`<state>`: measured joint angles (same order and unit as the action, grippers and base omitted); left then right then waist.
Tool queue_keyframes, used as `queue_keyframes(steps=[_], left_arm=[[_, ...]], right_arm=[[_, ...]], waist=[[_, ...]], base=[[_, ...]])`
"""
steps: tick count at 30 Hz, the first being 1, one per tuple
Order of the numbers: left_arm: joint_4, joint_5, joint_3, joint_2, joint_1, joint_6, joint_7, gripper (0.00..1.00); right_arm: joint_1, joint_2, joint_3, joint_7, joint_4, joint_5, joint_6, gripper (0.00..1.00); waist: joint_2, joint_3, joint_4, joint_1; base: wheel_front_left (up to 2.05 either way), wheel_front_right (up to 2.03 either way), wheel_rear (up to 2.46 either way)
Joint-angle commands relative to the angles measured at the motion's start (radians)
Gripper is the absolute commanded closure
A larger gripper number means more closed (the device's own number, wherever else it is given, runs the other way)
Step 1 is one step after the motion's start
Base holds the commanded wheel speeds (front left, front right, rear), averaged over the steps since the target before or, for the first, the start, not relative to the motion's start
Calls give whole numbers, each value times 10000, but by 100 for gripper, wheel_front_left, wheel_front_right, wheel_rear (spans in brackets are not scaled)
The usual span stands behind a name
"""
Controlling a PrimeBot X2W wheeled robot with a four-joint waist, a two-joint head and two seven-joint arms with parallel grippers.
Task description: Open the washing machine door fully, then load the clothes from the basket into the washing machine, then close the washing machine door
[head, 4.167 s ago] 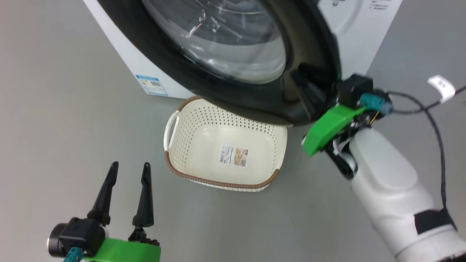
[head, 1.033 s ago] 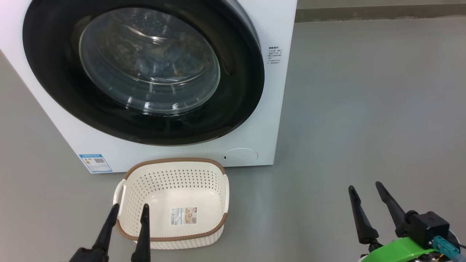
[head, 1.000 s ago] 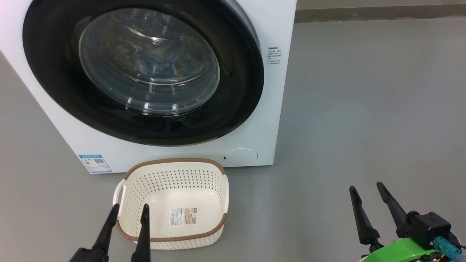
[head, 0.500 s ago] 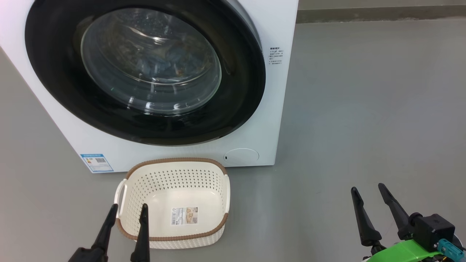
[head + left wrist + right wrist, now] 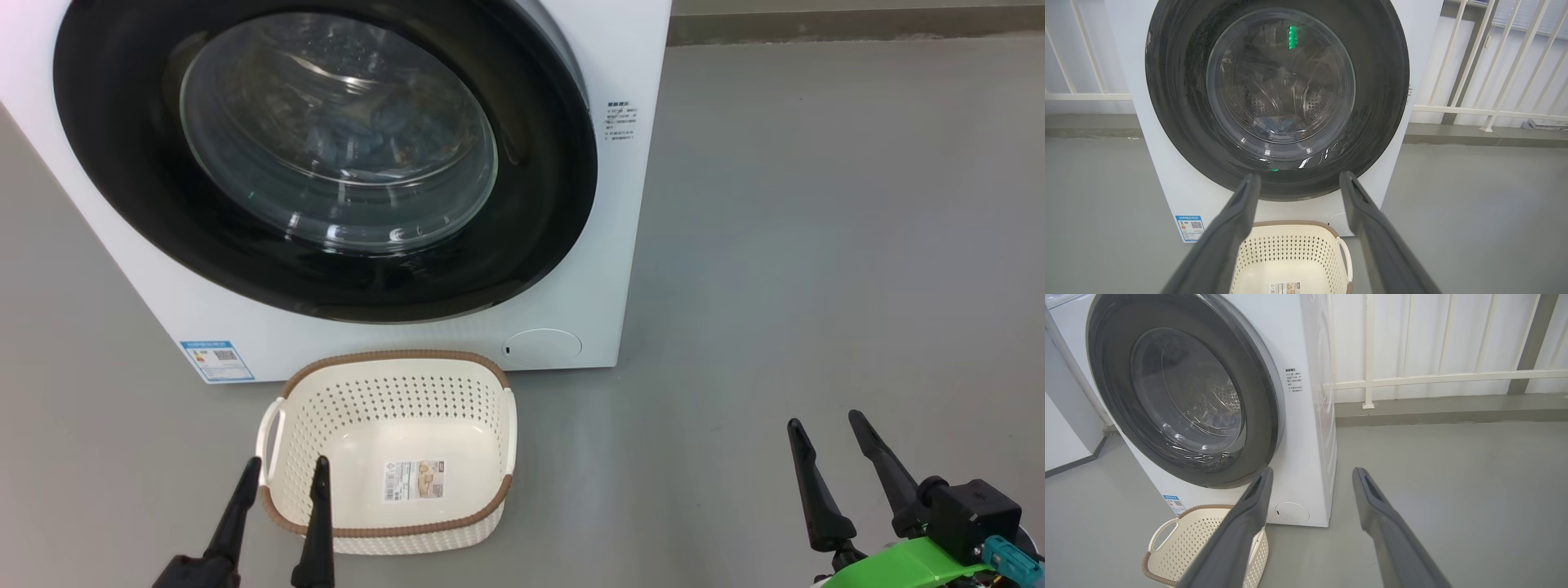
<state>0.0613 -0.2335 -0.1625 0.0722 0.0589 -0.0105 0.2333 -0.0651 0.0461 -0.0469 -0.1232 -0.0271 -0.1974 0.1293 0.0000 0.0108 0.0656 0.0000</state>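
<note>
The white washing machine [image 5: 608, 220] stands ahead with its round black door [image 5: 531, 220] shut flat against the front. Blue clothes [image 5: 359, 135] show dimly through the glass, inside the drum; they appear too in the left wrist view [image 5: 1280, 123]. The cream basket [image 5: 286, 425] sits on the floor right before the machine, holding nothing but a label. My left gripper [image 5: 286, 469] is open, held in the air above the basket's height and short of it. My right gripper [image 5: 824, 425] is open over bare floor, well right of the basket. The door [image 5: 1265, 396] and basket [image 5: 1167, 539] also show in the right wrist view.
Grey floor [image 5: 816, 245] spreads wide to the right of the machine. A white railing [image 5: 1433, 377] and wall run behind it. A blue energy sticker [image 5: 216, 361] and a round service flap [image 5: 543, 345] mark the machine's lower front.
Seconds ago the door stood open with my right gripper at its edge; now it is shut and both arms are drawn back. Over the last second the arms have barely moved.
</note>
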Motion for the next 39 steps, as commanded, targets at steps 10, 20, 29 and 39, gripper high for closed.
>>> queue_keyframes(steps=[10, 20, 29, 39], left_arm=[[372, -68, -49, -38, 67, 70, -26, 100], [625, -1019, 76, -90, 76, -13, -227, 100], [748, -2039, 239, -67, -76, -106, -442, 100], [864, -3163, 427, -47, -230, -209, -686, 100]], right_arm=[[-7, -19, 19, -3, 412, -39, 0, 100], [70, 18, 44, 98, 759, -1036, 1, 100], [218, 72, 61, 216, 930, -2106, 2, 100], [356, 119, 63, 359, 1095, -3277, 3, 100]], waist=[[0, 2, -23, 0], [0, -25, -66, 17], [0, -9, -111, 1], [0, -15, -162, 1]], base=[[0, 0, 0], [0, 0, 0], [0, 0, 0], [0, 0, 0]])
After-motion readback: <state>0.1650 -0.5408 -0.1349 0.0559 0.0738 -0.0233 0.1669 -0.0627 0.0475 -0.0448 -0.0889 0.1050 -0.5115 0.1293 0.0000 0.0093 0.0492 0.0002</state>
